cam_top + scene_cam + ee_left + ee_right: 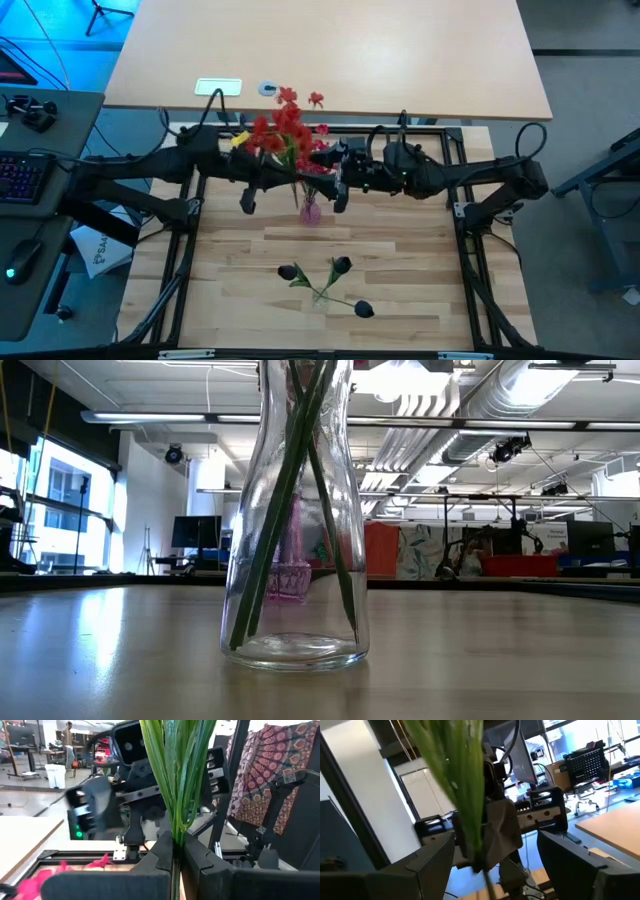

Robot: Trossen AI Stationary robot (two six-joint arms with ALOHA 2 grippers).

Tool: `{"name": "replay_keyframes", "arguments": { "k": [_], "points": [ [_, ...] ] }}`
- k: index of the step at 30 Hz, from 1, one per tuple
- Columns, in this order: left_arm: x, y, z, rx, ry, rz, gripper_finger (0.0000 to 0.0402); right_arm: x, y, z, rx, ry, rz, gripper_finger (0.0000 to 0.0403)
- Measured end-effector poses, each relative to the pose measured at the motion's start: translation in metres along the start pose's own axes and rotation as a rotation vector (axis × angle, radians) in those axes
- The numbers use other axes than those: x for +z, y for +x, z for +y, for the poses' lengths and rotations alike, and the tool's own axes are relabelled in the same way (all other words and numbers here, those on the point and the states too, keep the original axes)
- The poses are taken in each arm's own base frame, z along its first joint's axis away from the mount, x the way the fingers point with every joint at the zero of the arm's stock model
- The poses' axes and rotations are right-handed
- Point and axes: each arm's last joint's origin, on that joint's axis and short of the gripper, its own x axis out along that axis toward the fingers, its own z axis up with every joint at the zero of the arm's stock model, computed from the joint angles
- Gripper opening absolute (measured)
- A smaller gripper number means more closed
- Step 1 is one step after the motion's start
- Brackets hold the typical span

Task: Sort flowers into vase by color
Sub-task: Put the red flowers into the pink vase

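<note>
The left end effector [176,860] is clamped on the red flowers' [285,128] upright stalks, directly above the pink vase [310,211]. The right end effector [492,862] stands open astride them. Dark blooms [340,266] lean out of the clear vase [294,510].

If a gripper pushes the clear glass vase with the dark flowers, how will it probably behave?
The clear vase would probably slide on its wide flat base. Its tall narrow neck suggests a high push could tip it. The thin glass looks fragile, and the dark flowers lean outward, probably adding little weight.
</note>
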Motion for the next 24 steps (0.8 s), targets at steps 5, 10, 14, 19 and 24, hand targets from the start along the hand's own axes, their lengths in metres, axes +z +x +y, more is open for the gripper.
{"name": "replay_keyframes", "arguments": {
  "k": [5,10,14,19,24],
  "points": [
    [-0.007,0.014,0.001,-0.028,-0.005,0.014,0.0,-0.004,0.003,-0.001,0.009,-0.012,0.003,0.0266],
    [-0.015,0.025,0.004,-0.032,-0.02,0.032,0.0,-0.007,0.004,0.0,0.037,-0.002,0.031,0.0257],
    [-0.015,0.032,0.005,-0.034,-0.027,-0.002,0.0,-0.012,0.004,-0.002,0.028,0.003,0.087,0.0252],
    [-0.017,0.033,0.005,-0.033,-0.028,0.006,0.0,-0.011,0.004,-0.001,0.035,0.001,0.069,0.0233],
    [-0.019,0.032,0.008,-0.02,-0.033,0.031,0.0,-0.011,0.004,-0.001,0.036,-0.001,0.068,0.0175]
  ]
}}
